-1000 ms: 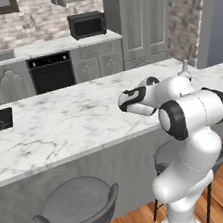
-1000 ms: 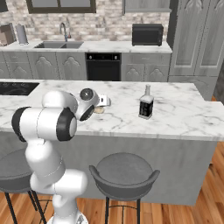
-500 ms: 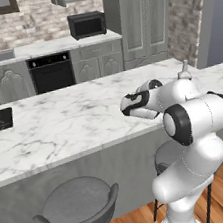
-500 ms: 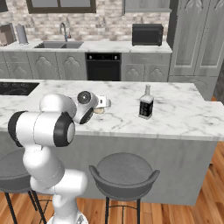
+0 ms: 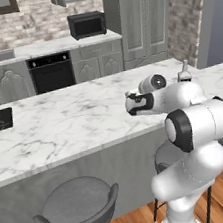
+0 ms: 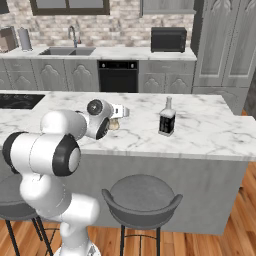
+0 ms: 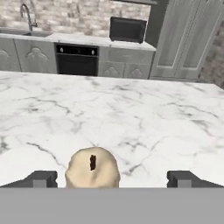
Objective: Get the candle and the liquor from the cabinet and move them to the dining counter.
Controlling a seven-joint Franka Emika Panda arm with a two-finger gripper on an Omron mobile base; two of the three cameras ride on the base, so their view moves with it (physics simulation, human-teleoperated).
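— What has changed for you since a second ago?

— Your gripper [image 7: 111, 178] has barely moved over the dining counter [image 6: 210, 130], and the arm has shifted only slightly. The candle [image 7: 92, 168] has not moved, and neither has the liquor [image 6: 167, 117].

— How does your gripper stand now?

— Jaws spread wide, nothing between them held. The candle stands upright on the marble just ahead of the fingertips, nearer the left one, its wick pointing up.

— And the liquor?

— Upright on the same counter, well to the right of the candle. The candle still waits to be grasped.

— What does your next move turn on?

— The candle lies straight ahead along the gripper's line. Go straight forward, I judge, and you reach it; any sideways swing risks tipping it.
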